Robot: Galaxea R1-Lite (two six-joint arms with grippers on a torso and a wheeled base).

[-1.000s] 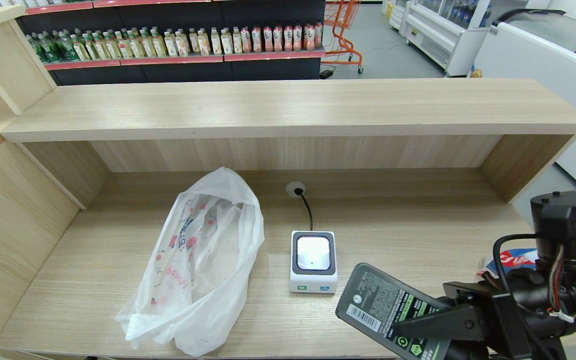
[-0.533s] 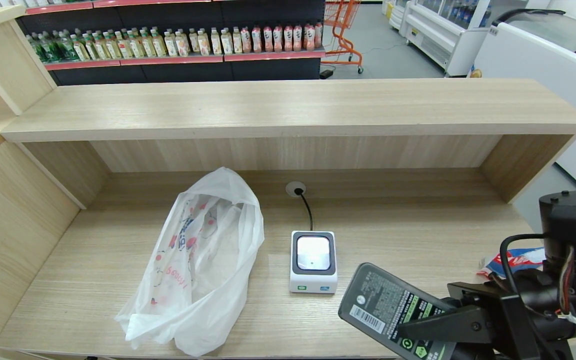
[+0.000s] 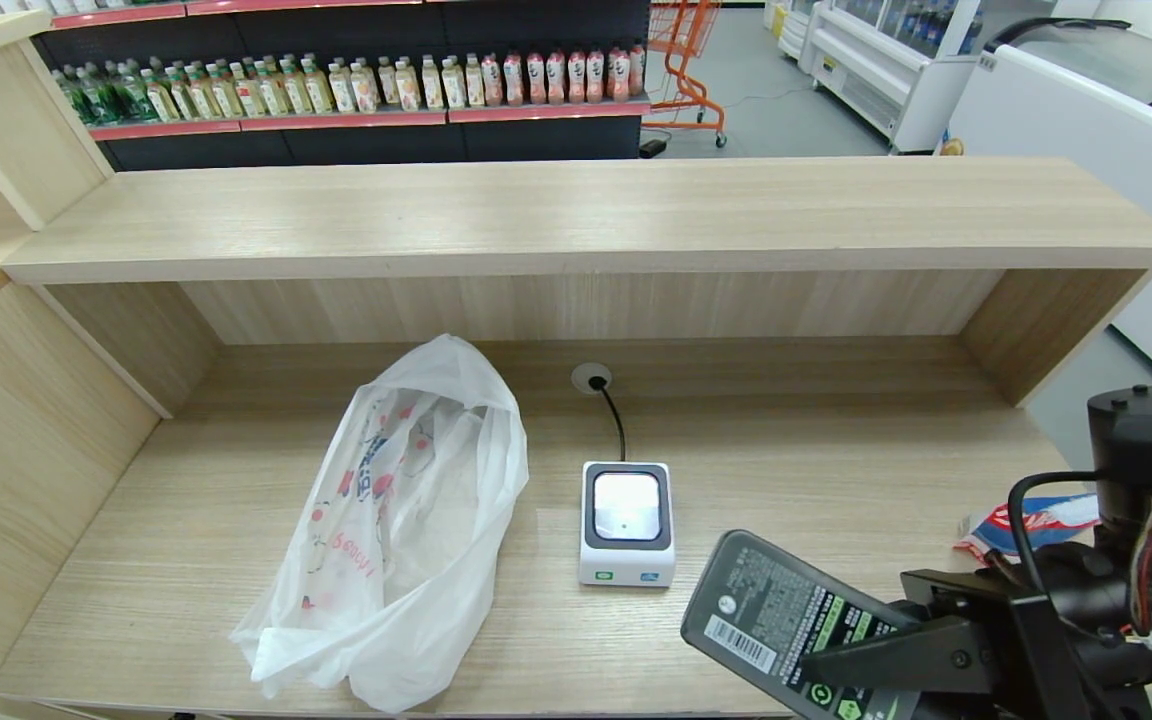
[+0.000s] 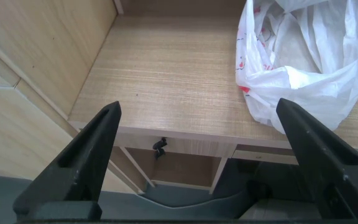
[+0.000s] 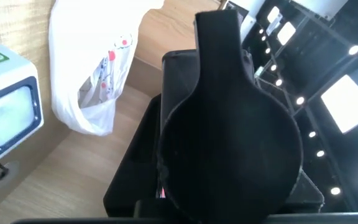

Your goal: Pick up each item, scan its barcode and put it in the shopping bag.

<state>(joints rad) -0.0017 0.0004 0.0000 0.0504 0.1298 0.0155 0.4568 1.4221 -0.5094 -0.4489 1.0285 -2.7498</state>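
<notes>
wooden counter (image 3: 836, 450) ahead: your right gripper (image 3: 866, 655) clamps the dark packet (image 3: 766, 600), barcode (image 3: 741, 644) facing up, so the scanner (image 3: 626, 520) may miss it unless you turn it.

The head camera stood high and looked forward and down on the wooden counter (image 3: 836, 450) from some distance, with the shop shelves (image 3: 336, 90) far behind. The left wrist camera hung off the counter's near left corner and looked between the spread fingers of the left gripper (image 4: 199, 107) at the shopping bag (image 4: 303, 56). The right wrist camera sat very close behind the dark pack (image 3: 766, 600) and looked past it to the scanner (image 5: 8, 115). All three views shared the bag.
</notes>
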